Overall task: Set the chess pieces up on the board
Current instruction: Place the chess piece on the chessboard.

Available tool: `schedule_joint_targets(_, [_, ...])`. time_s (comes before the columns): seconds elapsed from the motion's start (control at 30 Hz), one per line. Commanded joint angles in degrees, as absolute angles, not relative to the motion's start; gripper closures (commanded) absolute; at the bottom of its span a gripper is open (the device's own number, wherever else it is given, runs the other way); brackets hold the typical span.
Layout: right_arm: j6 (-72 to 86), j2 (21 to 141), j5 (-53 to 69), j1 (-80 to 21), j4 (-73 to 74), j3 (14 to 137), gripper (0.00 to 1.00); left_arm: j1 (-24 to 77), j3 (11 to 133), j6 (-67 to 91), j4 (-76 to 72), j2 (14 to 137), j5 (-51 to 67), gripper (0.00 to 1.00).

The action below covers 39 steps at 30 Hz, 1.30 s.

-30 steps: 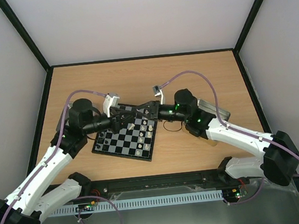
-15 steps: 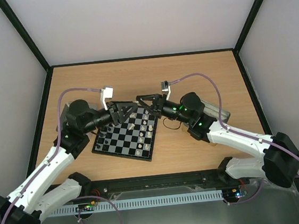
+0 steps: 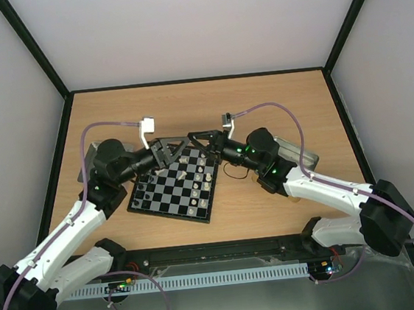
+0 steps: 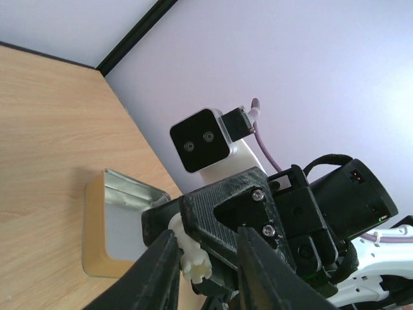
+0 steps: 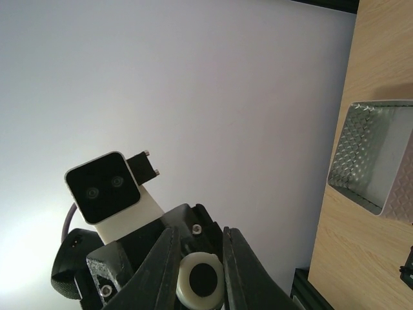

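The board (image 3: 173,197) lies between my arms with a few cream-white chess pieces (image 3: 207,174) and black ones (image 3: 144,196) on it. Both grippers meet in the air above its far edge. My right gripper (image 3: 196,138) is shut on a cream-white piece; the right wrist view (image 5: 200,232) shows its round base (image 5: 201,281) between the fingers. In the left wrist view the same piece (image 4: 192,257), with a crown-like top, sits inside my left gripper (image 4: 206,234). The left jaws stand apart around it and one right finger (image 4: 226,213). The piece lies against one left finger.
A shallow silver tin (image 3: 298,151) stands right of the board and shows in the left wrist view (image 4: 122,216). Another tin (image 5: 377,155) shows in the right wrist view, mostly hidden under my left arm in the top view. Black frame rails edge the table.
Both grippers lifted off the board and tilted up, their wrist cameras swinging upward. They now meet tip to tip above the board's far edge.
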State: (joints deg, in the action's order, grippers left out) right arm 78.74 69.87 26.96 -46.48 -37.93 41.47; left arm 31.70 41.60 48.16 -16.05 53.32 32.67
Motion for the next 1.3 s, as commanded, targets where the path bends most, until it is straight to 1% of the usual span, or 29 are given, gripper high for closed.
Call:
schedule_joint_targets(0.0, [78.66,70.29,26.76,-46.41,-38.42,41.75,0.91,31.73,41.59,48.87,-19.15,54.04,32.55,0.77])
schedule_joint_targets(0.07, [78.71,70.39,26.76,-46.39,-38.41,41.82,0.91,31.67,41.46,48.72,-18.91,54.24,32.86,0.83])
schedule_joint_targets(0.1, [78.74,70.48,26.61,-46.38,-38.42,41.93,0.91,31.67,41.33,48.56,-18.73,54.31,32.89,0.85])
schedule_joint_targets(0.17, [78.87,70.68,26.42,-46.38,-38.41,42.01,0.91,31.69,41.37,48.02,-17.85,54.45,32.87,0.84])
schedule_joint_targets(0.27, [79.01,70.9,26.13,-46.39,-38.41,42.01,0.91,31.72,41.18,47.52,-17.06,54.46,32.92,0.79])
schedule_joint_targets(0.4, [79.35,71.4,25.84,-46.45,-38.31,42.01,0.91,31.66,41.12,47.09,-16.87,55.01,34.03,0.79])
schedule_joint_targets(0.57, [79.55,71.98,25.93,-46.42,-38.08,42.01,0.91,31.66,41.32,45.84,-15.47,55.27,33.97,0.93])
schedule_joint_targets(0.63, [79.25,72.02,25.6,-46.41,-37.26,42.06,0.9,31.72,41.84,45.06,-14.07,55.28,33.21,0.97])
schedule_joint_targets(0.67, [78.58,71.99,25.35,-46.38,-36.63,42.14,0.88,31.68,42.14,44.55,-12.72,55.25,32.69,0.97])
schedule_joint_targets(0.73, [76.28,71.69,23.89,-46.39,-33.5,42.74,0.77,31.68,43.27,42.45,-8.83,55.3,31.43,0.97])
schedule_joint_targets(0.87, [68.69,69.89,16.25,-46.45,-21.55,44.74,0.51,31.72,46.55,36.41,4.78,55.95,26.97,0.97])
schedule_joint_targets(0.93, [65.37,68.79,10.39,-46.41,-14.53,45.53,0.43,31.66,48.04,32.94,14.19,57.14,23.65,0.97])
schedule_joint_targets(1.03, [62.04,67.55,-0.39,-46.33,-2.28,46.94,0.41,31.94,50.21,28.93,26.21,59.48,17.78,0.97])
schedule_joint_targets(1.1, [61.43,66.83,-6.93,-46.38,2.93,47.33,0.41,32.64,51.33,28.01,32.3,61.07,13.72,0.96])
schedule_joint_targets(1.17, [60.92,65.9,-11.94,-46.35,5.8,47.16,0.41,34.7,52.36,27.91,36.47,63.02,10.76,0.96])
schedule_joint_targets(1.27, [60.56,64.27,-17.27,-46.41,8.54,46.66,0.4,40.49,54.34,28.75,41.13,66.09,5.88,0.97])
